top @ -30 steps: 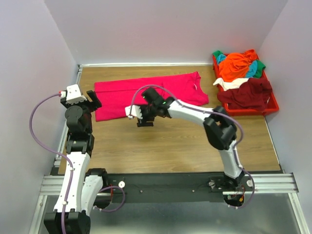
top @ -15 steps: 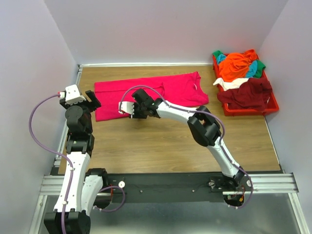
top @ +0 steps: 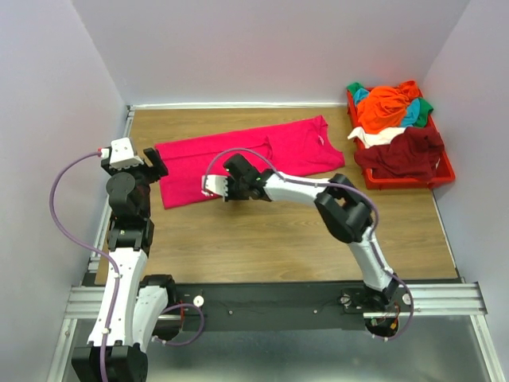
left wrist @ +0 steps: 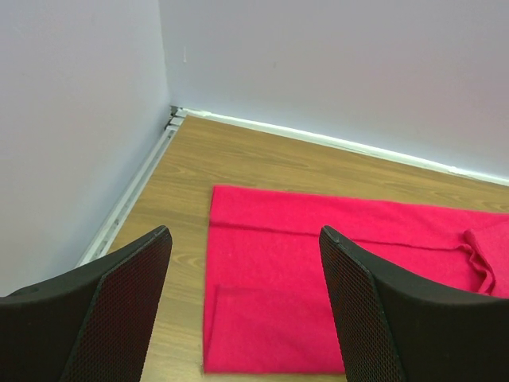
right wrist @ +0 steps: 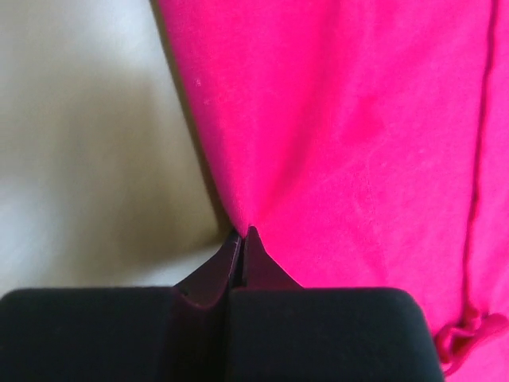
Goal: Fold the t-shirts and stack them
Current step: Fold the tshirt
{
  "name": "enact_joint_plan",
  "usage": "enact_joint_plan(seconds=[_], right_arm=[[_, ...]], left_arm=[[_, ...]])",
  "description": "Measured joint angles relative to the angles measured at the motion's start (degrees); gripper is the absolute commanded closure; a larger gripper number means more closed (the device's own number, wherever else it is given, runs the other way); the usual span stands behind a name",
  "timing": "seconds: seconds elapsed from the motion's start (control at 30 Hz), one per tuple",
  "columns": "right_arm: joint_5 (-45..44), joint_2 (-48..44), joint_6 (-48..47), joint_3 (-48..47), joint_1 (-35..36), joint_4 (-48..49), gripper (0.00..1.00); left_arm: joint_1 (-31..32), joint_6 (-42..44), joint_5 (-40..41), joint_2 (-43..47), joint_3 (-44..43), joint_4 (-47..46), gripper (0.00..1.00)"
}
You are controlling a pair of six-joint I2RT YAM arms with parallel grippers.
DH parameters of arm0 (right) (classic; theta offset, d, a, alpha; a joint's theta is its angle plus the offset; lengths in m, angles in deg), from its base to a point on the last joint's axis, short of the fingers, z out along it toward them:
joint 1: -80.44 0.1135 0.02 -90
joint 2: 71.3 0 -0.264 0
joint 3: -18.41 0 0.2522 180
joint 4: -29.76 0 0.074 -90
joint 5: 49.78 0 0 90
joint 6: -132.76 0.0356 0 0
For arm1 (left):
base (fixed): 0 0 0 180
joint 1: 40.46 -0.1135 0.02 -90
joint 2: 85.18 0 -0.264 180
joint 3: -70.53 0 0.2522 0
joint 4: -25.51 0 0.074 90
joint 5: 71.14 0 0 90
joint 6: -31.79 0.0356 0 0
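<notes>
A magenta t-shirt (top: 270, 147) lies spread flat across the far part of the wooden table (top: 262, 231), its left end skewed toward me. My right gripper (top: 230, 189) is shut on its near edge; in the right wrist view the fingertips (right wrist: 241, 232) pinch a fold of the magenta t-shirt (right wrist: 342, 119). My left gripper (top: 151, 164) hovers open just off the shirt's left end. In the left wrist view the magenta t-shirt (left wrist: 318, 278) lies between and beyond its fingers (left wrist: 119, 294), untouched. Orange (top: 386, 107), maroon (top: 402, 153) and teal (top: 413, 118) t-shirts lie heaped at the right.
A red plastic bin (top: 445, 177) at the far right corner holds the heap of shirts, with some white cloth (top: 370, 137) among them. Walls close the table at the left, back and right. Bare wood shows between the shirt and the arm bases.
My right gripper moved to the shirt's near edge and shut on it. The shirt's left end has slid toward me and lies skewed. The left arm has stayed put.
</notes>
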Motion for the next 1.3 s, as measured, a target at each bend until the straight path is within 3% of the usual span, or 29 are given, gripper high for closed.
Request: enact_joint_plan(seconds=[0.13, 0.2, 0.23, 0.3, 0.33, 0.37, 0.5, 0.57, 0.7, 0.8, 0.97, 1.03, 1.13, 1.3], right_arm=[[5.31, -10.95, -1.64, 15.08, 0.72, -0.39, 0.99], [9.57, -19.26, -3.58, 24.17, 1.70, -2.73, 0.88], [11.21, -22.49, -4.28, 27.56, 2.23, -4.55, 0.64], [13.70, -28.83, -6.05, 34.45, 3.04, -6.91, 0.34], [14.32, -32.22, -6.69, 37.59, 3.52, -8.41, 0.09], [14.73, -34.86, -7.10, 40.41, 3.69, -10.69, 0.00], [16.48, -44.54, -9.53, 46.64, 0.39, -18.64, 0.00], [16.59, -49.05, -9.77, 46.84, -4.59, -20.94, 0.00], [16.96, -57.40, -7.63, 47.06, -15.32, -20.46, 0.00], [17.73, -61.24, 0.26, 48.02, -24.06, -15.89, 0.00], [25.99, -60.61, 14.53, 48.00, -42.80, -10.49, 0.01], [27.58, -60.28, 17.44, 48.00, -46.25, -9.99, 0.02], [30.18, -60.37, 20.70, 48.02, -47.74, -9.44, 0.09], [33.57, -61.51, 23.12, 48.63, -49.46, -9.35, 0.09]], left_arm=[[0.17, 0.61, -3.02, 0.07, 0.15, -0.63, 0.17], [0.42, 0.83, -6.84, 0.04, 0.61, -1.77, 0.17], [0.57, 0.92, -8.50, 0.04, 0.90, -2.32, 0.17], [0.81, 0.92, -13.94, -0.70, 1.64, -4.26, 0.17], [0.87, 0.83, -15.89, -1.38, 1.79, -4.92, 0.17], [1.18, 0.44, -18.60, -2.69, 1.92, -6.05, 0.17], [3.15, -1.97, -29.42, -11.10, 1.27, -9.66, 0.18], [4.48, -3.37, -33.51, -17.86, -0.72, -10.29, 0.18], [9.35, -4.39, -40.06, -34.71, -10.58, -9.27, 0.18], [13.33, -3.28, -42.12, -45.42, -18.91, -6.95, 0.18], [18.49, 2.14, -42.40, -65.40, -39.87, 3.80, 0.22], [20.31, 4.44, -41.51, -70.97, -44.85, 8.37, 0.25], [22.51, 7.30, -39.34, -78.60, -54.03, 15.87, 0.33], [25.24, 11.26, -35.39, -87.56, -66.73, 24.33, 0.51]])
